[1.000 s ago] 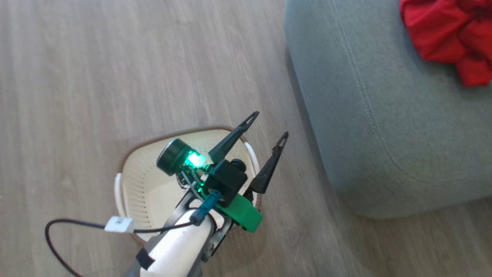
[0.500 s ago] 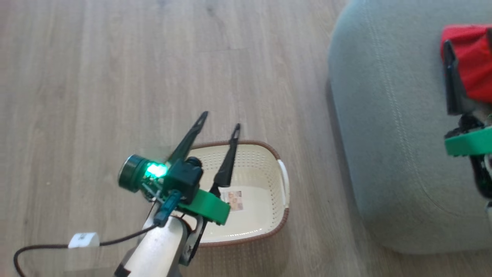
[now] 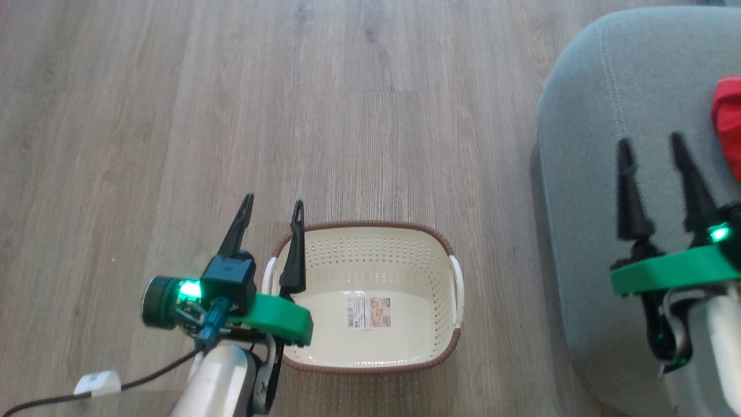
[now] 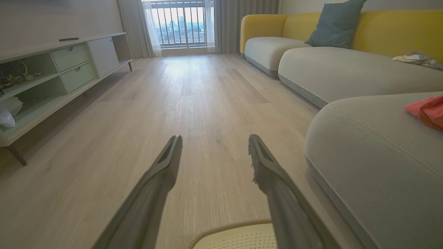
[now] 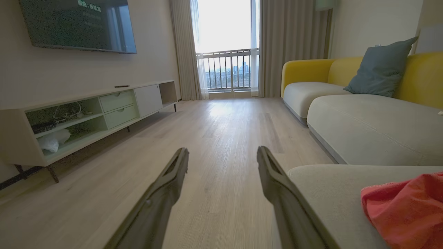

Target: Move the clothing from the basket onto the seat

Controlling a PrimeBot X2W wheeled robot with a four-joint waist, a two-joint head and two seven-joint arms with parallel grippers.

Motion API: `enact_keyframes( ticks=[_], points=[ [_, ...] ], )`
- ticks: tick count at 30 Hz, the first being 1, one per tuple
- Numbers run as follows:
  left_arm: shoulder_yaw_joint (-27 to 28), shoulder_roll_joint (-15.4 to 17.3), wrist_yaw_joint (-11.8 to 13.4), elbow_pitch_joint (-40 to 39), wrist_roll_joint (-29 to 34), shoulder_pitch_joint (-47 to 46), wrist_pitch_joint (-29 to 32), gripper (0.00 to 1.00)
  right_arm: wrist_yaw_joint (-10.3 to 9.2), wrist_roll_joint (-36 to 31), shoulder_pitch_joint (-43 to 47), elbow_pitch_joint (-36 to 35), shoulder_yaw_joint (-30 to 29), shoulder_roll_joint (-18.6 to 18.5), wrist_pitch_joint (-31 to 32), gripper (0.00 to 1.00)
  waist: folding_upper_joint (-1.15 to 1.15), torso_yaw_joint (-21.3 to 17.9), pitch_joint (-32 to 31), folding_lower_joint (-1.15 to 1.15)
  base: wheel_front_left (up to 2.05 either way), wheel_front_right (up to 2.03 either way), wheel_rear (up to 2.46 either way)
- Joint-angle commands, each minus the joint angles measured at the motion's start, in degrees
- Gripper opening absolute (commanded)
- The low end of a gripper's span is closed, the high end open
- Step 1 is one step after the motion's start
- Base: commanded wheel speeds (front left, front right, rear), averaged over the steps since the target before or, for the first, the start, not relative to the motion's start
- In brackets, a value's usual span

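Clothing (image 3: 728, 124): one bright red bundle, lying on the seat (image 3: 584, 174). The edge of the head view cuts it off, so I cannot tell its long axis.

Seat: grey-green cushion with a stitched seam, standing on the robot's right, well apart from the basket.

Right gripper (image 3: 650, 139): hovers over the seat, fingers spread with nothing between them. The red bundle lies just to the right of the fingers and a little ahead. This is plainly the nearer arm to it.

Basket (image 3: 370, 225): cream, brown-rimmed, on the wooden floor (image 3: 231, 87) between the two arms, long axis running left to right across the robot. Its bottom shows bare around a paper label (image 3: 370, 313); no red fabric is in it.

Left gripper (image 3: 273, 200): at the basket's left end, fingers parted and empty, pointing forward over the floor. The inner finger crosses the rim just right of the left handle (image 3: 268, 275) in the head view; I cannot tell if they touch.

Judgement: with the basket bare, the transfer looks finished or nearly so. Any tidying of the bundle would fall to the right arm, reaching rightward.
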Motion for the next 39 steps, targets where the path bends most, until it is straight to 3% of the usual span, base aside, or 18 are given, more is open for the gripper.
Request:
enact_keyframes(
  ticks=[1, 3, 10, 25, 39],
  points=[
    [2.8, 0.0, 1.3, -2.1, 0.5, -0.7, -0.3, 1.00, -0.01, -1.2, 0.4, -1.0, 1.0, 0.3, -0.1, 1.00, 0.00, 0.4, -0.4, 0.01, 0.00, 0.00, 0.00],
    [3.1, 0.0, 2.4, -2.2, 0.3, 0.1, -0.3, 1.00, -0.01, -1.8, 1.2, 0.3, 1.5, 1.3, -0.1, 1.00, 0.00, 0.6, -0.6, 0.01, 0.00, 0.00, 0.00],
    [3.1, 0.0, 2.8, -1.4, -0.8, 1.6, -0.3, 1.00, -0.01, -3.5, 3.0, 1.9, 1.9, 3.4, -0.1, 1.00, 0.00, 1.0, -1.4, 0.01, 0.00, 0.00, 0.00],
    [4.0, 0.0, 1.8, -1.4, -2.2, 2.3, -0.3, 1.00, -0.01, -4.4, 3.6, 2.3, 2.5, 4.5, -0.1, 1.00, 0.00, 0.5, -2.2, 0.01, 0.00, 0.00, 0.00],
    [3.4, 0.0, -2.0, -2.2, -2.4, 2.2, -0.3, 1.00, -0.01, -4.2, 3.2, 2.4, 2.0, 4.5, -0.1, 1.00, 0.00, 0.3, -1.9, 0.01, 0.00, 0.00, 0.00]
  ],
)
